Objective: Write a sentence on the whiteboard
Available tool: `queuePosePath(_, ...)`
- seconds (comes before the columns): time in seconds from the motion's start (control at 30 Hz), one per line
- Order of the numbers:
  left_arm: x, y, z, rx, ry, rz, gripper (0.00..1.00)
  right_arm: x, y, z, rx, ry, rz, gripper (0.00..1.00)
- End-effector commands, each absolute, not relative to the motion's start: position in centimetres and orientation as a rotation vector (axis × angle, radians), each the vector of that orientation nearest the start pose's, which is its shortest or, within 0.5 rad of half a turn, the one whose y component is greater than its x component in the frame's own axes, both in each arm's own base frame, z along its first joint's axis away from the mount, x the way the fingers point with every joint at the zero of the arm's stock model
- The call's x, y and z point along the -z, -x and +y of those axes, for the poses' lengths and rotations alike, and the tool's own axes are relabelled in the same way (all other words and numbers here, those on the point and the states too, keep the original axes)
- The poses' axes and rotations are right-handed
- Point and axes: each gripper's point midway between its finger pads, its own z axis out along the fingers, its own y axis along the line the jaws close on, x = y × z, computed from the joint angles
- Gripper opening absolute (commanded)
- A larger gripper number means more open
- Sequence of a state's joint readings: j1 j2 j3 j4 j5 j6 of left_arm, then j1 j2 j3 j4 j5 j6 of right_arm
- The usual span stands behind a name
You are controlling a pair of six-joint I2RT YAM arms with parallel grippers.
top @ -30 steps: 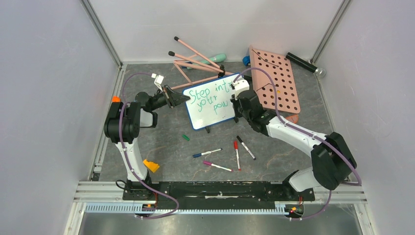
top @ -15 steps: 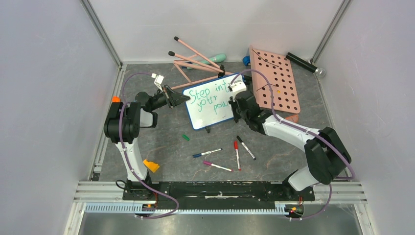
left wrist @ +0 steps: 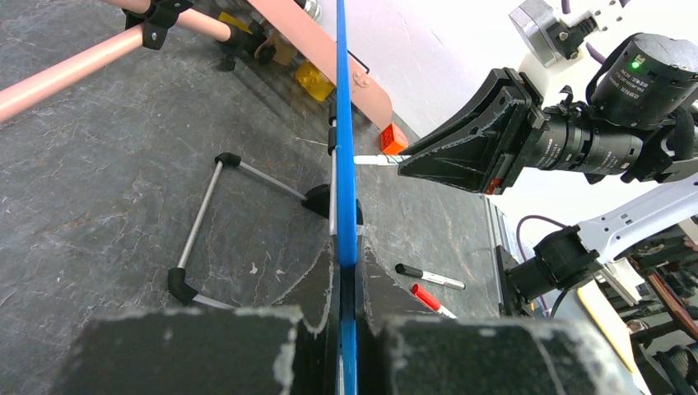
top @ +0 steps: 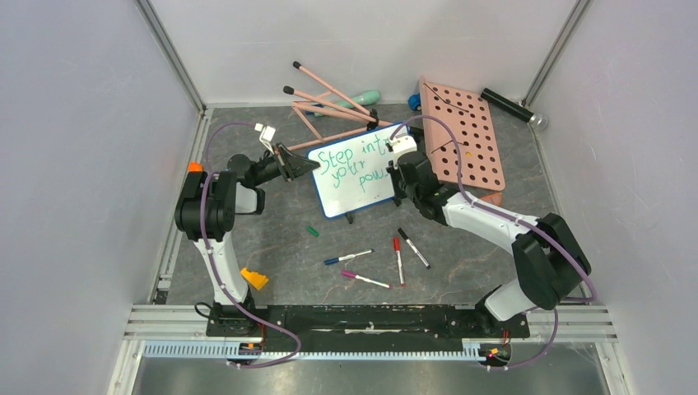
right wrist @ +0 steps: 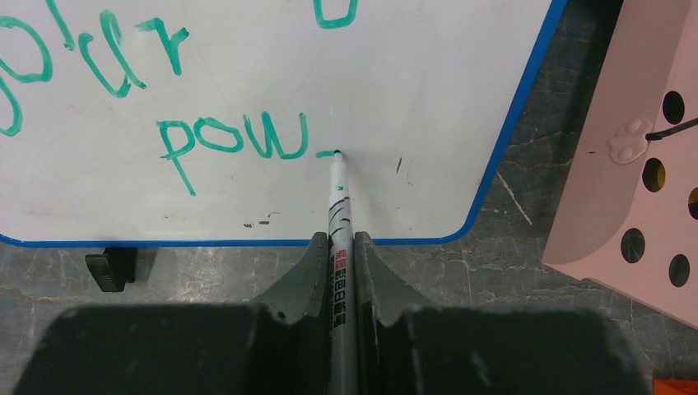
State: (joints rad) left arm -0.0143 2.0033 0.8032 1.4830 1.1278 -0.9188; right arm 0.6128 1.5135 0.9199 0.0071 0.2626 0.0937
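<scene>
Two grippers meet at the whiteboard (top: 346, 199), which stands propped on a wire stand (left wrist: 197, 222) mid-table. The left gripper (left wrist: 346, 271) is clamped on the whiteboard's blue left edge. The right gripper (right wrist: 340, 247) pinches a green marker (right wrist: 338, 193), its tip touching the white surface just after "pow", the last word of the sentence (top: 352, 164). A pink board (top: 465, 144) with round holes lies just right of the whiteboard. Loose markers (top: 398, 259) and a green cap (top: 312, 231) lie on the whiteboard's near side.
</scene>
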Motion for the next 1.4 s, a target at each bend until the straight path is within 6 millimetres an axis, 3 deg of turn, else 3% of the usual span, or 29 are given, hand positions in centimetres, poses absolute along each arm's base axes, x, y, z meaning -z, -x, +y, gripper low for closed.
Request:
queuePosePath(0.0,-16.5,-39.7,-17.8,1.416,-0.487,1.512,0.02,-14.1,-38.7,20.8,-0.123,0.342,2.045,0.00)
queuePosePath(0.63,-16.4,-39.7,-17.8,1.416,-0.485,1.513,0.02,-15.2,-39.3,22.2,-0.198,0.358,2.016,0.00)
queuePosePath(1.03,-16.4,-39.7,-17.8,1.417,-0.485,1.514,0.02,-12.9,-37.5,22.3,-0.250,0.401,2.056,0.00)
queuePosePath(1.37,-16.4,-39.7,-17.8,1.417,-0.485,1.514,0.02,-11.8,-37.0,20.7,-0.173,0.376,2.092,0.00)
